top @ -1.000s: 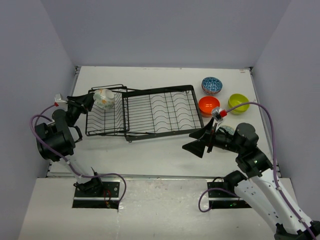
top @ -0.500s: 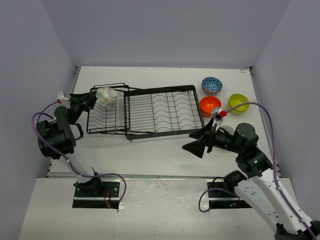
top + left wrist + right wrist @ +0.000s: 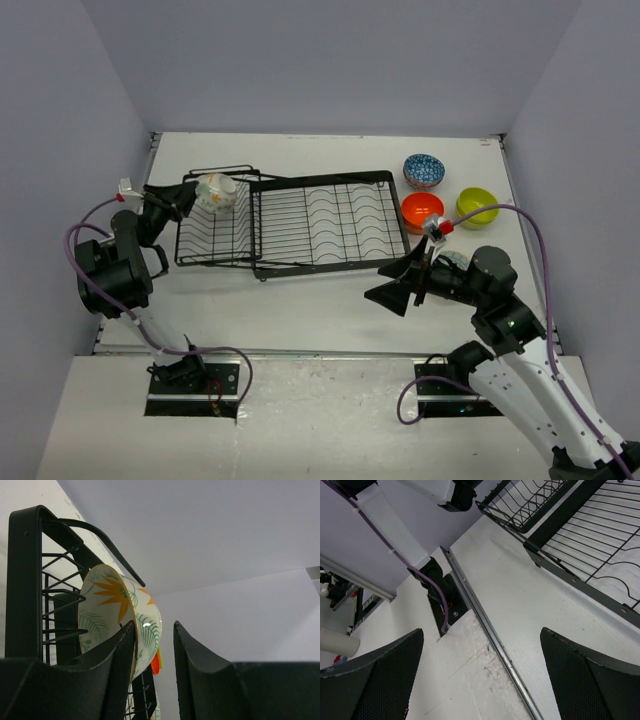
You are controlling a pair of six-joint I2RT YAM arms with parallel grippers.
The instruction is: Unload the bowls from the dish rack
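We saw a white table (image 3: 330, 305) enclosed on three sides by plain pale lilac walls (image 3: 330, 60), evenly lit, a metal strip (image 3: 320, 352) edging its near side.

The top external view looks down from above and behind the arm bases, taking in the whole table (image 3: 300, 300) and dish rack (image 3: 320, 215). The left wrist camera sits low at the rack's left end, looking up past the left gripper (image 3: 155, 630) at the floral bowl (image 3: 117, 607), very near. The right wrist camera looks down on the table's near edge. All three views share the rack.
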